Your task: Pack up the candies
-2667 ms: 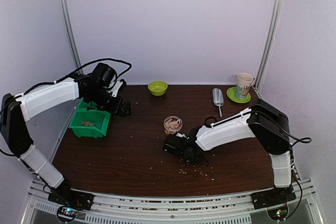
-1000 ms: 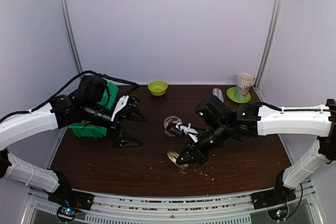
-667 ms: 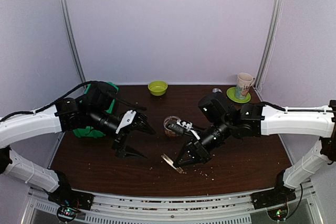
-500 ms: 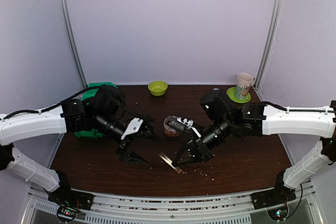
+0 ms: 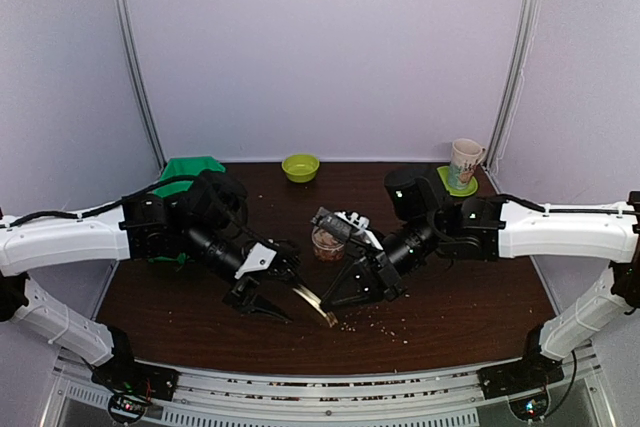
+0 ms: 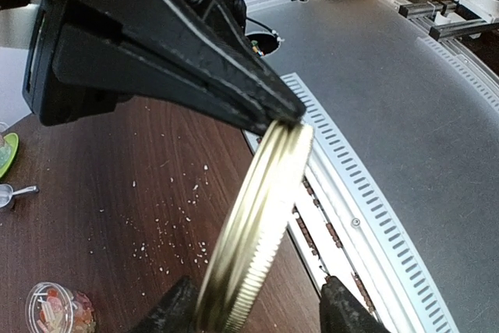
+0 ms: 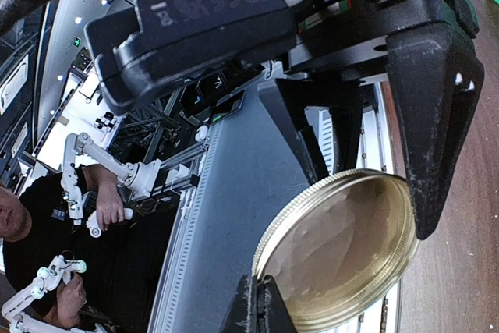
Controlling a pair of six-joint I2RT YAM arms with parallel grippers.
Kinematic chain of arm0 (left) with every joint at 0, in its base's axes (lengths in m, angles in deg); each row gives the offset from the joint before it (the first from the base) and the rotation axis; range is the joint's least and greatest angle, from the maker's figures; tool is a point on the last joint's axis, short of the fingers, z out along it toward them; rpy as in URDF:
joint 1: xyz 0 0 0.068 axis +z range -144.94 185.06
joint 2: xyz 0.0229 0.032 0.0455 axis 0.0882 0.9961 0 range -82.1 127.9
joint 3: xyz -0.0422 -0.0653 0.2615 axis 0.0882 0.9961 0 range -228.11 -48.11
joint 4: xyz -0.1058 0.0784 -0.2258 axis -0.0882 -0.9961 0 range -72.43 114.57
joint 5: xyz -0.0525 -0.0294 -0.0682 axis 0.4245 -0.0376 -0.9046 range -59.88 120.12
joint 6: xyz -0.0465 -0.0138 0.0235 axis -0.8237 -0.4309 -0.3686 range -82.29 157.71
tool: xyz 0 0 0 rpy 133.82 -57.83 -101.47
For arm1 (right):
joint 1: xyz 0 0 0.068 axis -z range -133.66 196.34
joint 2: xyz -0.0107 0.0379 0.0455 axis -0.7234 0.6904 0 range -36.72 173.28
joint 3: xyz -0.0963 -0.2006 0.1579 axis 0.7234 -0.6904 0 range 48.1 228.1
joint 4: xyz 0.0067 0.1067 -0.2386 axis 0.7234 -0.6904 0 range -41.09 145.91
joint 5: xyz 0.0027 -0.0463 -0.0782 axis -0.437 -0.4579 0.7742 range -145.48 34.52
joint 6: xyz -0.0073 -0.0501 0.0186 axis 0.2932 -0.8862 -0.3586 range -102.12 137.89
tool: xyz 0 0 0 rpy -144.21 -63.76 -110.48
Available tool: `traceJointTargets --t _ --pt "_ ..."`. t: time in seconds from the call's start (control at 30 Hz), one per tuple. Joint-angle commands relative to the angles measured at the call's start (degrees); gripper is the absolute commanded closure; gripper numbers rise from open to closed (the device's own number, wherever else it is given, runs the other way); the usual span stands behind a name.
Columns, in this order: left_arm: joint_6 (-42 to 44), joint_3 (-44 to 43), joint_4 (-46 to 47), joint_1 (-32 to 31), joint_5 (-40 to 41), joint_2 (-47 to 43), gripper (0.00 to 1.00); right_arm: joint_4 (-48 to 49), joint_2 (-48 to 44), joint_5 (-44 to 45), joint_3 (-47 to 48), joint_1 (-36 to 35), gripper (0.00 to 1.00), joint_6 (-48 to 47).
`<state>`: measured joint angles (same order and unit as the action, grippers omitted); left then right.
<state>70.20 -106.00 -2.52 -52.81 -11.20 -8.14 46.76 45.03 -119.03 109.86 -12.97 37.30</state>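
A gold metal lid (image 5: 315, 304) hangs edge-up above the table's front middle. My right gripper (image 5: 337, 297) is shut on its rim, seen in the right wrist view as pinched fingertips (image 7: 261, 290) on the lid (image 7: 343, 255). My left gripper (image 5: 275, 292) straddles the lid (image 6: 261, 216); its fingers (image 6: 343, 309) stand apart, one of them clear of the metal. The candies (image 5: 328, 242) fill a small clear jar behind the lid, also visible in the left wrist view as the candies (image 6: 61, 313).
A green bin (image 5: 185, 169) sits at the back left behind the left arm. A lime bowl (image 5: 300, 166) stands at the back centre, a mug (image 5: 465, 161) on a green saucer (image 5: 452, 187) at the back right. Pale crumbs (image 5: 375, 325) litter the front.
The left arm has swung from the bin toward the centre while its jaws narrowed around the lid. The right gripper lifted the lid off the table and carried it slightly left.
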Motion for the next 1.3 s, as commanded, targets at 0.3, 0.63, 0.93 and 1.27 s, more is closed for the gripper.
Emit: traceJointTargets --t 0.3,0.63,0.93,1.27 --pt "-1.27 -2.32 0.71 -0.41 -0.26 1.89 0.63 1.95 1.37 -2.30 -1.29 0.64 1.00 -0.04" --pt "-1.56 -2.70 -0.09 -0.41 0.16 2.13 0.76 0.70 2.10 -2.48 -1.20 0.68 1.00 -1.20" --pt "-1.41 -3.17 -1.28 -0.39 0.34 2.65 0.84 -1.49 2.92 -2.26 -0.86 1.03 1.00 -3.14" --pt "-3.08 -3.80 -1.38 -0.41 0.62 3.19 0.91 -2.89 3.41 -1.82 -0.48 2.31 0.99 -3.78"
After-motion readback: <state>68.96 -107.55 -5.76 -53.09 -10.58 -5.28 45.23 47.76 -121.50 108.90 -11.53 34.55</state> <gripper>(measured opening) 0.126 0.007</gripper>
